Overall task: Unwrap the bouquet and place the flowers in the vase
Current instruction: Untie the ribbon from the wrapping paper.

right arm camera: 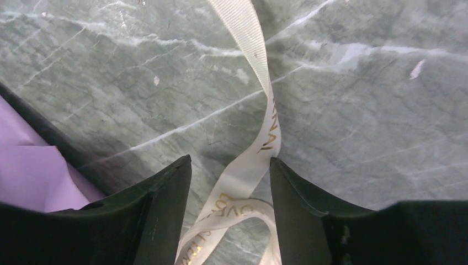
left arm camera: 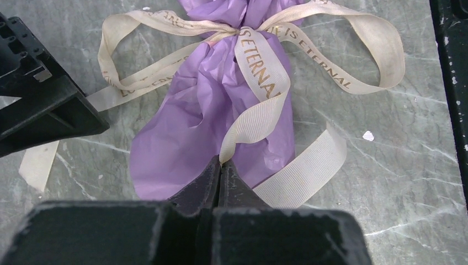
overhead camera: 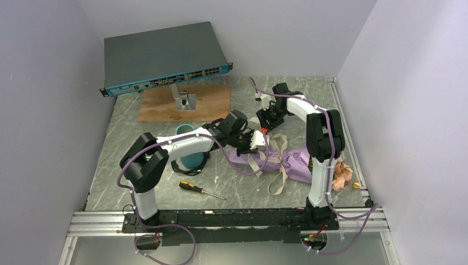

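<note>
Pinching one ribbon tail with left hand, fingers fully closed on it, over the narrow end of the bouquet. Straddling a second ribbon strand with right hand on the far side of the bouquet, jaws well parted, gripping nothing; contact between strand and fingers not determinable. Showing bouquet flat on bench, purple paper on, bow knotted at the waist. Showing flowers at the bouquet's wide end, partly hidden by the right arm. Showing vase upright, left of the bouquet, partly hidden by the left arm.
</note>
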Motion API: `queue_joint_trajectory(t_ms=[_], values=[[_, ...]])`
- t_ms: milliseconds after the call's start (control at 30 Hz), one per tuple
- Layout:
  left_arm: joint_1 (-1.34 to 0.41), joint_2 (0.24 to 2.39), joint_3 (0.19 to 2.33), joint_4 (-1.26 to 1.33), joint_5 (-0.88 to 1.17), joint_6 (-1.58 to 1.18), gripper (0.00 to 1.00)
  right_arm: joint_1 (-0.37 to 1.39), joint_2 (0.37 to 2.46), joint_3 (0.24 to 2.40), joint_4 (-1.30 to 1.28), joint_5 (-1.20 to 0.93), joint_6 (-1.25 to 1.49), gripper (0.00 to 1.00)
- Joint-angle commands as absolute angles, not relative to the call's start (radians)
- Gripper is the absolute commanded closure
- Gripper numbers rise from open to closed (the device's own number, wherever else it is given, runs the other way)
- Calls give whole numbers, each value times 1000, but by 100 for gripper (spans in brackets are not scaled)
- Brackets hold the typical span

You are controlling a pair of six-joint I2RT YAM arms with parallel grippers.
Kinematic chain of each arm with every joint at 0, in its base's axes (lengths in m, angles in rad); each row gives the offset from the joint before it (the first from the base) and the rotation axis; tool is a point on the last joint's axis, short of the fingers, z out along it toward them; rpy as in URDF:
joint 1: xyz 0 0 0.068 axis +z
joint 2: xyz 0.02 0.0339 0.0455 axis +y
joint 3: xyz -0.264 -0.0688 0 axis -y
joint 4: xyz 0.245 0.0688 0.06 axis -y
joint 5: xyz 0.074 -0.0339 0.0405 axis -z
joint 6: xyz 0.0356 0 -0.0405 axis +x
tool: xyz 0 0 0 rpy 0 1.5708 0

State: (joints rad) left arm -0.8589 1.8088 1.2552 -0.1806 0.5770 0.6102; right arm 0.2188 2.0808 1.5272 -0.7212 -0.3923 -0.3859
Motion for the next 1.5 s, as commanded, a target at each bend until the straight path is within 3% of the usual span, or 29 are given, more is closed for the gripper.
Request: queue_joint_trajectory(t_ms=[0,67,133,167,567,1467], values=[[-865,1770,1294,-177,564,626,100,216,2131,1549,-696,-353,-393,46],[-865,1763,1293,-187,560,634,100,216,2145,1553,-694,-351,-393,61],[-864,1752,1287,-202,560,643,100,216,2153,1564,-699,-353,-401,91],[-864,1745,1281,-213,560,648,100,215,2155,1578,-706,-350,-403,100],[-865,1671,1212,-309,563,699,100,123,2090,1802,-699,-363,-352,100],[-880,1677,1087,-460,559,776,100,-31,2085,1818,-631,-336,-425,100]])
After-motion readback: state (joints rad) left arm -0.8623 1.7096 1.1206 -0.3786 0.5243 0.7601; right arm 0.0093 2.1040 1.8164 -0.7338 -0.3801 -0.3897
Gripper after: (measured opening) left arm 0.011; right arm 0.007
